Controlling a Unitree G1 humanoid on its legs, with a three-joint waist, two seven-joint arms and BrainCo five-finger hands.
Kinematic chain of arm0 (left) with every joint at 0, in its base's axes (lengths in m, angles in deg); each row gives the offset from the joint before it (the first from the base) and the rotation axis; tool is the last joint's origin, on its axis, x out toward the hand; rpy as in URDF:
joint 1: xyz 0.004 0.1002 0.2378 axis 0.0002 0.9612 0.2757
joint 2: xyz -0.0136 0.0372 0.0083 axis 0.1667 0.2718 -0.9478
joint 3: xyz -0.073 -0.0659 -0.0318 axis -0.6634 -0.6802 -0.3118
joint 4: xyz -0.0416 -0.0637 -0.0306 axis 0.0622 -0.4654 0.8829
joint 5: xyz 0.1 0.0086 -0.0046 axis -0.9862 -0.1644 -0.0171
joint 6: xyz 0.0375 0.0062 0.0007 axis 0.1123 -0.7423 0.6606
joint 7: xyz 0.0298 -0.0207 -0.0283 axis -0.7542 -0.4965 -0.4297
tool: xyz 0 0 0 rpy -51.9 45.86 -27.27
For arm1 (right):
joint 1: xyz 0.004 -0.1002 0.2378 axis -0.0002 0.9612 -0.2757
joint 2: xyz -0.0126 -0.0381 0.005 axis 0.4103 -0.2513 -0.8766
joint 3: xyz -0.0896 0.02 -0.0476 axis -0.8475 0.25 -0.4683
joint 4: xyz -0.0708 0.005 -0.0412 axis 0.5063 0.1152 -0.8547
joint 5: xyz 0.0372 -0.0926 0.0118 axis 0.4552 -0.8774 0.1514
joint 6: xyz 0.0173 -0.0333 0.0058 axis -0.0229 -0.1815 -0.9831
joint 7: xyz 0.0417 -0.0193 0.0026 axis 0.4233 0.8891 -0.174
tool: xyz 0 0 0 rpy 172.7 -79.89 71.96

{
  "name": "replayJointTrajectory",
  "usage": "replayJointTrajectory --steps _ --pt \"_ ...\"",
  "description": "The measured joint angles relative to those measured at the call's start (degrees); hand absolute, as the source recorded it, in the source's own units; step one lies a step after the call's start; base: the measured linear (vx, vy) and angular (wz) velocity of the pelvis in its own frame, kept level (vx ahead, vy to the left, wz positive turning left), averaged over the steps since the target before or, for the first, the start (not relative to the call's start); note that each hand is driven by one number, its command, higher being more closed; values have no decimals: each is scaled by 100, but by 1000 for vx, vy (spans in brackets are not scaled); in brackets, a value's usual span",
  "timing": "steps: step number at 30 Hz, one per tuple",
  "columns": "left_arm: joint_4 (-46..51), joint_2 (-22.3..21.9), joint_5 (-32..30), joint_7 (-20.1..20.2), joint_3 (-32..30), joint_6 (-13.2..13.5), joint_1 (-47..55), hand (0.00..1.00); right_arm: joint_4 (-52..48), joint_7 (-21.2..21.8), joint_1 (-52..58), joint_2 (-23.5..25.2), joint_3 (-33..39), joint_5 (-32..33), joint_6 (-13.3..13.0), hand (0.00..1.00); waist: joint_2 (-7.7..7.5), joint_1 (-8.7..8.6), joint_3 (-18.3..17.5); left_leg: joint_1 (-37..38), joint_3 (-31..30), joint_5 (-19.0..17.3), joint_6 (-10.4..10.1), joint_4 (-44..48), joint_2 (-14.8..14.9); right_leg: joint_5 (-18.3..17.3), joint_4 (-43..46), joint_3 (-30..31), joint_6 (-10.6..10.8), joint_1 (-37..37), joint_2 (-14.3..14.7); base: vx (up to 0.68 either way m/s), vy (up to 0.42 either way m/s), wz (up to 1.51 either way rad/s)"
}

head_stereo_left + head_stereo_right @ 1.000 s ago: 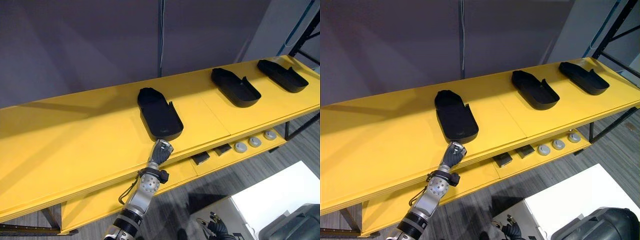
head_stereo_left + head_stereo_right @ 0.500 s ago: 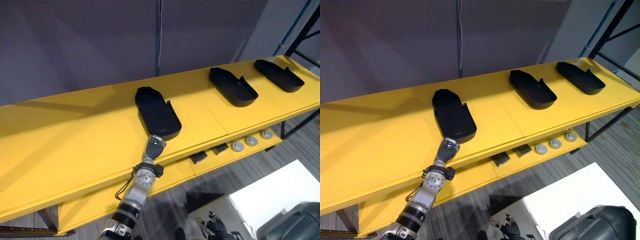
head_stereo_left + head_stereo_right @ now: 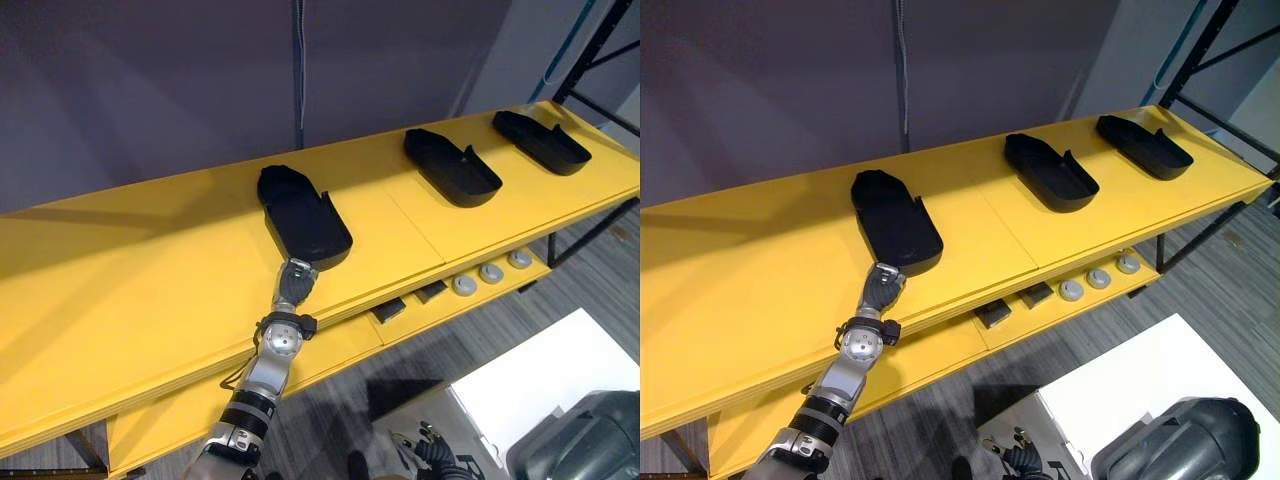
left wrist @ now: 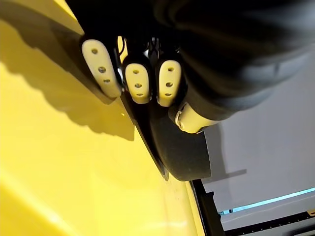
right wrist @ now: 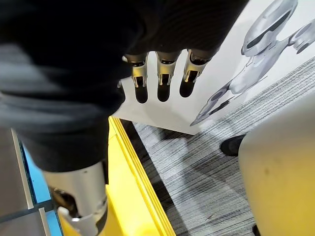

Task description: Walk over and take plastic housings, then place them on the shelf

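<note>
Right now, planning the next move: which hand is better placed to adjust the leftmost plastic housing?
Left: the left hand touches the plastic housing; the right hand hangs open, low near the floor.

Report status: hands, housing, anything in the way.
Left hand at near end of leftmost black plastic housing, grip unclear. Right hand open, hanging low. Two more housings further right on yellow shelf. Nothing in the way.

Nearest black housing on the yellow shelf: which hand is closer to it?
Left. The left hand is at the housing's near end; the right hand hangs low, far below the shelf.
</note>
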Motion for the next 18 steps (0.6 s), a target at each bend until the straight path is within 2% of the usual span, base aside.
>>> replayJointTrajectory --steps 7,14,18 --pt "-9 -2 5 -20 -214 -9 -29 100 -1 0 -43 1 1 0 0 0 14 -82 35 1 4 0 -1 0 0 0 0 4 0 -1 3 0 0 0" --pt "-91 -23 220 -138 -227 -5 -117 100 -3 0 -56 -5 9 0 0 0 43 -87 53 10 2 0 -1 1 1 2 1 3 -2 9 4 0 0 0" --pt "311 -49 366 -150 -235 -34 113 100 -4 0 -83 -15 9 2 0 0 89 -81 82 24 -4 1 0 2 1 3 3 -2 -4 24 3 0 0 0"
